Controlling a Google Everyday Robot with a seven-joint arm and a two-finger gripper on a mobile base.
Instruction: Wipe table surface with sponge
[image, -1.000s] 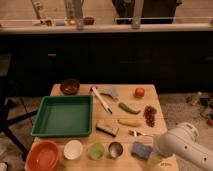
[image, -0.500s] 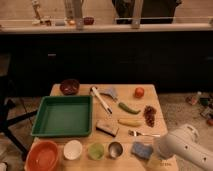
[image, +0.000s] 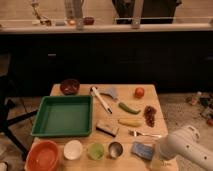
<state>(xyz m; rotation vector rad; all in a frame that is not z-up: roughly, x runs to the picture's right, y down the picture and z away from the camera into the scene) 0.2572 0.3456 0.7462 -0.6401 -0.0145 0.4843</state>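
The blue-grey sponge (image: 142, 149) is lying flat on the desk (image: 125, 93), near its front right corner, just right of a small metal cup (image: 115, 149) and in front of a fork (image: 145, 134). The claw (image: 162, 156) is sitting at the end of the white arm, low at the desk's front right edge and just beside the sponge (whether it is released or clenched, I cannot tell). A green tray (image: 64, 116) is occupying the left half, with a brown-and-tan block (image: 107, 128) lying to its right.
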